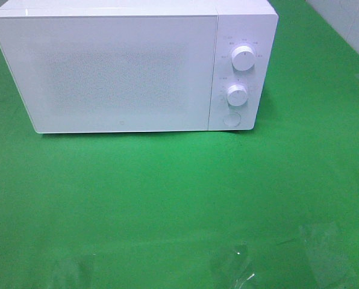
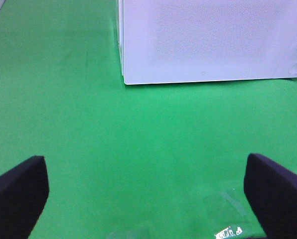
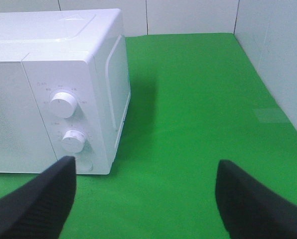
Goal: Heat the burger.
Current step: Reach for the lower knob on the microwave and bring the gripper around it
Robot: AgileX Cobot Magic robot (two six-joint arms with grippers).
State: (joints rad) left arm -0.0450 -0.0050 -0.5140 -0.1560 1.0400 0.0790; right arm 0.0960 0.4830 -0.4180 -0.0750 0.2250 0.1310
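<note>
Left gripper: jaws spread wide, holding nothing, over bare green table cover. Right gripper: jaws parted, empty, near the microwave's control side. Microwave: white, door closed, two knobs above a round button. Burger: in none of the views; whether it sits behind the door cannot be told. Likely hazards: a wide-set finger catching a knob beside the button, or a hard press sliding the microwave back on the cloth.
</note>
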